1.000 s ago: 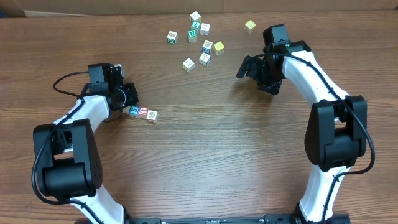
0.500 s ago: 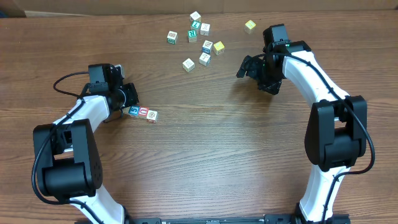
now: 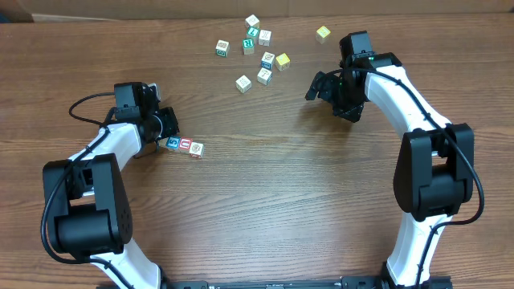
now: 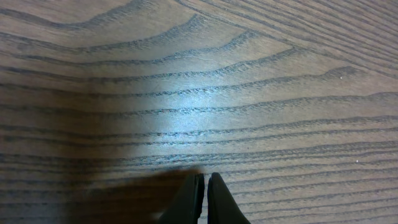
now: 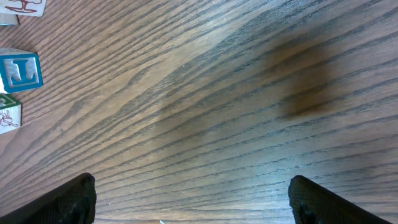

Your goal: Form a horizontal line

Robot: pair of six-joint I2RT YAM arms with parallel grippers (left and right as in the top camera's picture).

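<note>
Overhead alone shows the horizontal line (image 3: 185, 145) beside the left end effector (image 3: 164, 138).

In the right wrist view the top edge slices a pale wooden cube with red marks (image 5: 25, 6), the left edge cuts a white one with green and red marks (image 5: 9, 115), and the right gripper (image 5: 193, 205) shows only as two black fingertips in the bottom corners. From overhead, the short row of small wooden letter cubes (image 3: 185, 145) ends right at the left gripper (image 3: 165, 138), and whether they touch cannot be told. The letters on the scattered cubes (image 3: 255, 48) are mostly too small to read.

Table (image 4: 199, 74) – matt grained wd; row's cubes (image 3: 185, 145) – pale wd.
</note>
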